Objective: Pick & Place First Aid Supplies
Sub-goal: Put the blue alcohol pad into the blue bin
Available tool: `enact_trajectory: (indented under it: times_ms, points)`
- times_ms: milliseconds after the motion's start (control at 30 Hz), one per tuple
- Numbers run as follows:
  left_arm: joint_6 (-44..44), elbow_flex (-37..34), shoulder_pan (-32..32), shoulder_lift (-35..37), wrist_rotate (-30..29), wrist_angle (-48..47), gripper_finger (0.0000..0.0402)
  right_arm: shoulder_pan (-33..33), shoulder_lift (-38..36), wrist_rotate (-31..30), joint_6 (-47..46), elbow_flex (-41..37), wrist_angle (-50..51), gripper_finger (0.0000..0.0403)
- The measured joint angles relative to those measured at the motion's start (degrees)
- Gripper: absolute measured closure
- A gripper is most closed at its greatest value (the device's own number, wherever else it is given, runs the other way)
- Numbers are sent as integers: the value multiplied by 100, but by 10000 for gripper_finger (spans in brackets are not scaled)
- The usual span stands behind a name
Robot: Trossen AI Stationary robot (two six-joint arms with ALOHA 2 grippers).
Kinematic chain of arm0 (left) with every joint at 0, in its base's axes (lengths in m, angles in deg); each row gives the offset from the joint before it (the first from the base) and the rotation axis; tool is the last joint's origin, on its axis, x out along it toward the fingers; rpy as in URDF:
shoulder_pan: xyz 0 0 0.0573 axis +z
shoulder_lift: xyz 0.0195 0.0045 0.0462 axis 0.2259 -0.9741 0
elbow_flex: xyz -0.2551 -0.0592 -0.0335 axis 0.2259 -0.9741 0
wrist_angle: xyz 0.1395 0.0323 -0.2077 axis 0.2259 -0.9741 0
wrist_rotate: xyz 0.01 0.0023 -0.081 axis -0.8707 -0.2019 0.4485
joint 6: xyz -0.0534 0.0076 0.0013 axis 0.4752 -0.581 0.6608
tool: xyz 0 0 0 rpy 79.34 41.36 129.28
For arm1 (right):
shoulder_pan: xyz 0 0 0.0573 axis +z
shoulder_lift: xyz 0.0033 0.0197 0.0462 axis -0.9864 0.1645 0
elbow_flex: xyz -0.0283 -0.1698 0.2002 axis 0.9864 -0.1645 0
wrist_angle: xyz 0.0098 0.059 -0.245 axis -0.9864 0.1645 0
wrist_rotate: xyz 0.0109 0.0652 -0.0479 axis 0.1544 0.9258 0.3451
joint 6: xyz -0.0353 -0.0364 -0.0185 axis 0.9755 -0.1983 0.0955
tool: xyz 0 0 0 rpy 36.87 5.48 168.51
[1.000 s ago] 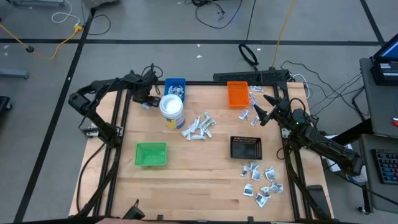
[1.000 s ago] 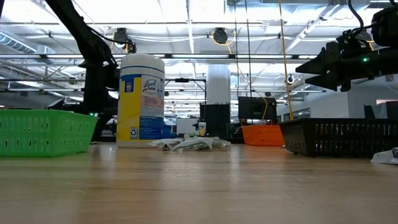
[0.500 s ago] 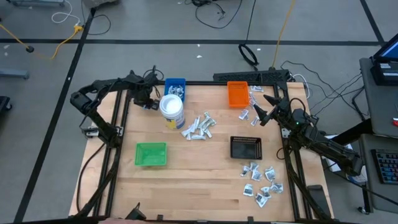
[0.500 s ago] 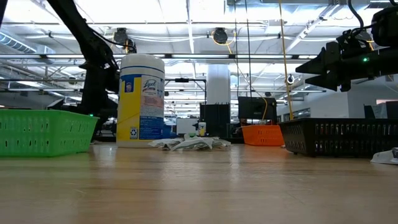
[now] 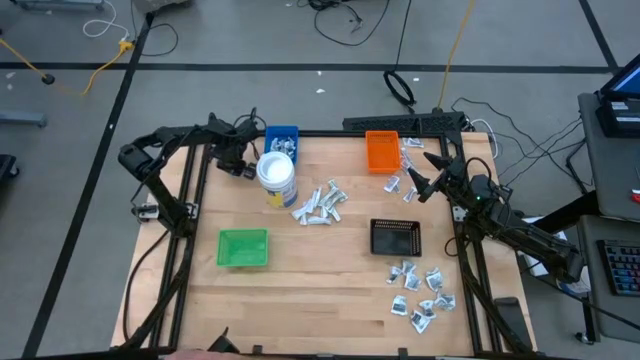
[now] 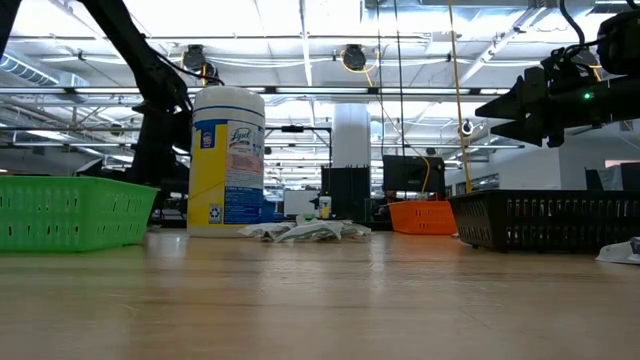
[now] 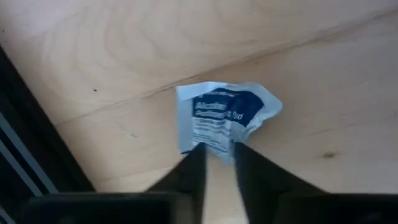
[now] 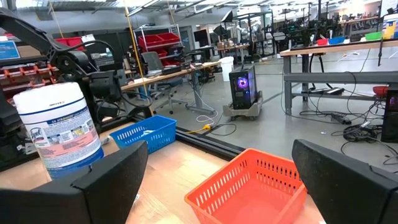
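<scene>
**Left gripper closing on a lone packet at the table's far-left corner**

The left gripper [image 7: 217, 163] is down at the table [image 5: 320, 290], near the 10 o'clock corner of the board, just at 9 o'clock of the white tub [image 5: 276, 178] and beside the blue tray [image 5: 281, 137]. In the left wrist view its two dark fingers [image 7: 189, 168] stand nearly together over the lower edge of a crumpled white packet with blue print [image 7: 222, 118], which lies flat on the wood. The fingers are still closing on that edge, and whether the hold will be firm cannot be told.

To do this step well, the pinch should take enough of the wrapper, not just its frayed rim; a thin foil edge is likely to slip out on the lift. A straight, slow rise would keep the packet from swinging, and the arm should stay clear of the tub, which stands close and looks easy to tip.

The other supplies lie apart: a heap at the board's middle [image 5: 320, 203], a scatter toward 4 o'clock [image 5: 422, 292], and a few near the orange tray [image 5: 381, 150] at 1 o'clock. The green tray [image 5: 243, 247] sits at 8 o'clock, the black tray [image 5: 396, 237] toward 3 o'clock.

The right gripper [image 5: 425, 175] waits at 2 o'clock, fingers spread wide and holding nothing, hanging above the board.
</scene>
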Motion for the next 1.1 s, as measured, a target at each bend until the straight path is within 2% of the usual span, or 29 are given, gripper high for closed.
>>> enact_trajectory:
  times_ms: [67, 133, 300, 467, 700, 867, 1100]
  points:
    - [2, -2, -21, -2, 52, -2, 377, -1, -1, 2, 0, 1, 0, 9]
    - [-3, -2, -31, -2, 185, 0, 391, 0, 0, 0, 0, 0, 0, 9]
    - [323, 78, 29, 4, 487, -78, 398, 0, 0, 0, 0, 2, 0, 9]
    - [543, 500, 291, 61, 579, -555, 399, 0, -1, 0, 0, 1, 0, 9]
    - [686, 1554, 629, 64, 640, -1471, 400, 0, -1, 1, 0, 1, 0, 9]
    - [939, 2168, 828, -78, 1054, -2050, 401, -1, 0, 0, 0, 1, 0, 9]
    - [1219, 3235, 533, -803, 1203, -2691, 401, -1, -1, 0, 0, 2, 0, 9]
